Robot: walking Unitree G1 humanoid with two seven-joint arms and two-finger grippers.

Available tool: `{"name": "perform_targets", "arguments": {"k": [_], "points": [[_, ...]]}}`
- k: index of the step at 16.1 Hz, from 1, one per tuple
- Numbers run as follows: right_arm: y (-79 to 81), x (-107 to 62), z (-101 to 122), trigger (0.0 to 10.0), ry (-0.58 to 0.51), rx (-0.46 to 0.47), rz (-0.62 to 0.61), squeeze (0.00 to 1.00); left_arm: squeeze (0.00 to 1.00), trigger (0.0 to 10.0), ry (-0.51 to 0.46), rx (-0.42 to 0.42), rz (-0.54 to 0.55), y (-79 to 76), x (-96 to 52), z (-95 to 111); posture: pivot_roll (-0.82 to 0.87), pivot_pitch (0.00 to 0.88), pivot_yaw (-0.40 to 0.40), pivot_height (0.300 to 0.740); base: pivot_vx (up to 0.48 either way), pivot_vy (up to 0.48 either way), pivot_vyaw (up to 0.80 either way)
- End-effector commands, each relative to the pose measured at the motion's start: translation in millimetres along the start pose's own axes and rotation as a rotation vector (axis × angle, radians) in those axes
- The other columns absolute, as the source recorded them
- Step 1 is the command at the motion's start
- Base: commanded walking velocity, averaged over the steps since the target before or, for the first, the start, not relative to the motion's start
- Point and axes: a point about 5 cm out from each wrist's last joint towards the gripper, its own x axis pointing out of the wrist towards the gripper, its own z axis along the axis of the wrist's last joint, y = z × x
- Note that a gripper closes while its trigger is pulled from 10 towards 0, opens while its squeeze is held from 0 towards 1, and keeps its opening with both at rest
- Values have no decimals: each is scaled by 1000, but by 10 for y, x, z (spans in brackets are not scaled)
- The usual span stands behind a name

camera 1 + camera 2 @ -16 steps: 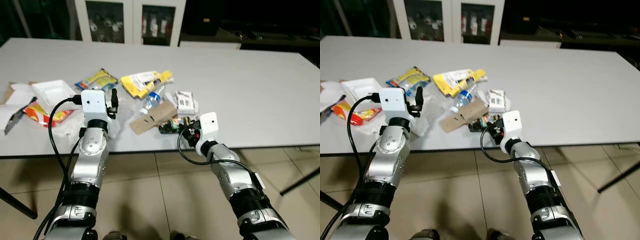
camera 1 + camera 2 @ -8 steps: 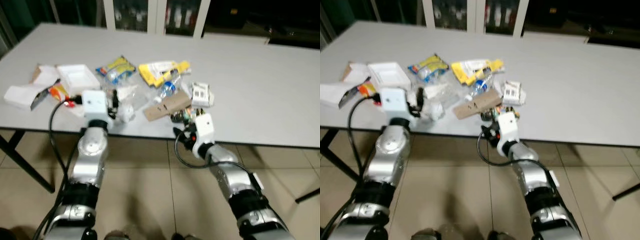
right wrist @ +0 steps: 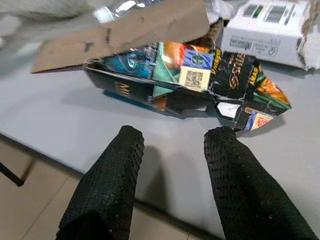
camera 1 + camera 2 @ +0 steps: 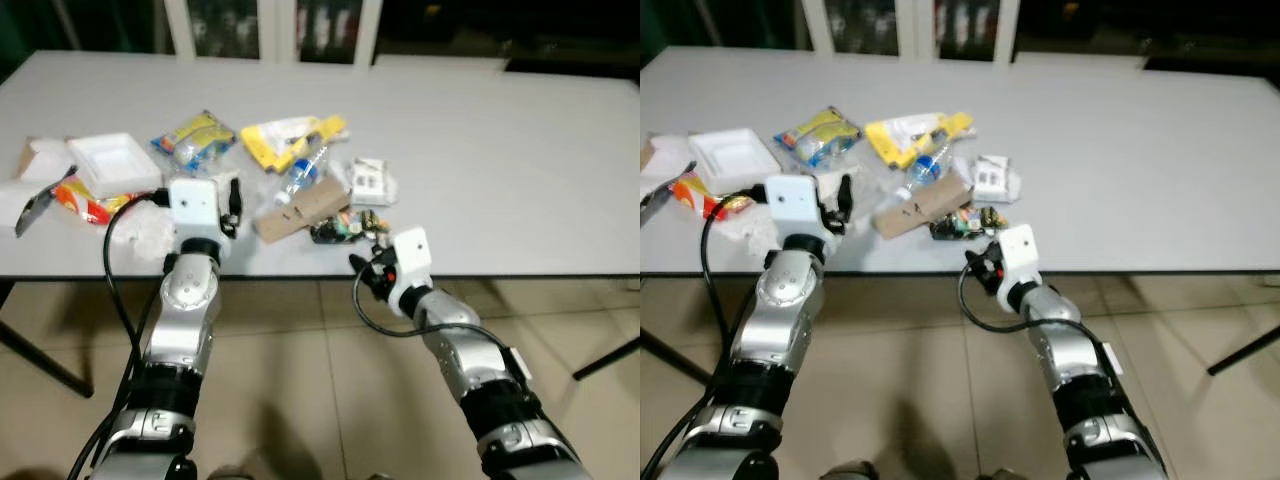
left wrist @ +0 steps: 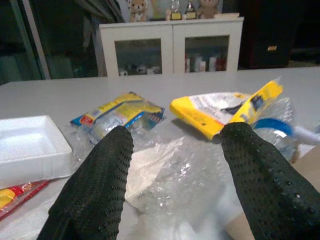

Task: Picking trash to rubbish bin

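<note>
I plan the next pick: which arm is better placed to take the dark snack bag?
Right. Its open gripper points at the dark snack bag near the table edge; the left gripper faces clear plastic wrap.

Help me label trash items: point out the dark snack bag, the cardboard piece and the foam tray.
dark snack bag (image 3: 175, 82), right wrist view, its printed front.
cardboard piece (image 3: 130, 30), right wrist view, its flat top.
foam tray (image 5: 27, 145), left wrist view, its hollow.

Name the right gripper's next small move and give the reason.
Probably ease the right gripper forward over the table edge to the dark snack wrapper. Its fingers are open, hold nothing, and stop short of the wrapper lying straight ahead under the cardboard.
</note>
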Motion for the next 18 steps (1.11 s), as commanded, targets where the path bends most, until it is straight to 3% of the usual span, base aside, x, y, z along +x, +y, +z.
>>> {"name": "perform_targets", "arguments": {"k": [1, 4, 6, 8, 10, 14, 18], "points": [[-40, 3, 89, 10000, -39, -5, -29, 0, 0, 10000, 7, 3, -7, 2, 3, 1, 39, 79, -66, 740, 0, 0, 0], [-166, -1, 356, 10000, -170, 16, -113, 0, 0, 10000, -8, 9, -4, 24, 30, 43, 40, 67, -63, 740, 0, 0, 0], [-339, -51, 755, 10000, -363, 49, -242, 0, 0, 10000, -40, 5, 13, 71, 57, 108, 40, 60, -62, 740, 0, 0, 0], [-473, -106, 973, 10000, -460, 82, -320, 0, 0, 10000, -42, 8, 7, 69, 61, 112, 41, 52, -60, 740, 0, 0, 0], [-499, -124, 1039, 10000, -488, 73, -330, 0, 0, 10000, -36, 10, 7, 69, 56, 92, 40, 45, -59, 740, 0, 0, 0], [-404, -88, 892, 10000, -447, 87, -301, 0, 0, 10000, -18, 6, -8, 47, 49, 55, 41, 50, -57, 740, 0, 0, 0], [-396, -96, 845, 10000, -431, 93, -297, 0, 0, 10000, -25, -4, -8, 60, 43, 61, 39, 55, -56, 740, 405, 0, 0]]}}
